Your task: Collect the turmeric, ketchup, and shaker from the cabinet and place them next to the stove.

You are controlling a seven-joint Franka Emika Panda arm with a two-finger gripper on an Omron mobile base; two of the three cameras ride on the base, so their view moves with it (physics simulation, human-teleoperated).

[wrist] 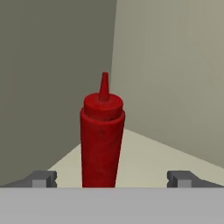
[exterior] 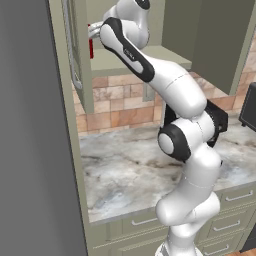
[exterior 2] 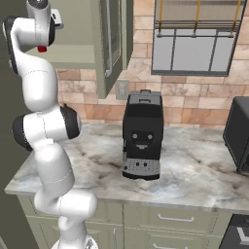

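Note:
The ketchup (wrist: 102, 140), a slim red squeeze bottle with a pointed nozzle, stands upright on the cabinet's shelf (wrist: 148, 157) near the inner corner. My gripper (wrist: 112, 179) is open, one fingertip (wrist: 43, 178) on either side of the bottle's base and apart from it. From the left base view my arm reaches up into the open cabinet (exterior: 131, 57), and a strip of the red ketchup (exterior: 91, 48) shows past the door (exterior: 79, 65). The turmeric and the shaker are out of view. I cannot tell whether the dark corner (exterior 2: 237, 234) at the lower right is the stove.
Below the cabinet runs a marble counter (exterior: 120, 170) with drawers under it. A black coffee machine (exterior 2: 142, 133) stands on the counter (exterior 2: 194, 170), and a dark appliance (exterior 2: 238, 138) sits further right. A tall grey panel (exterior: 30, 150) closes off the left side.

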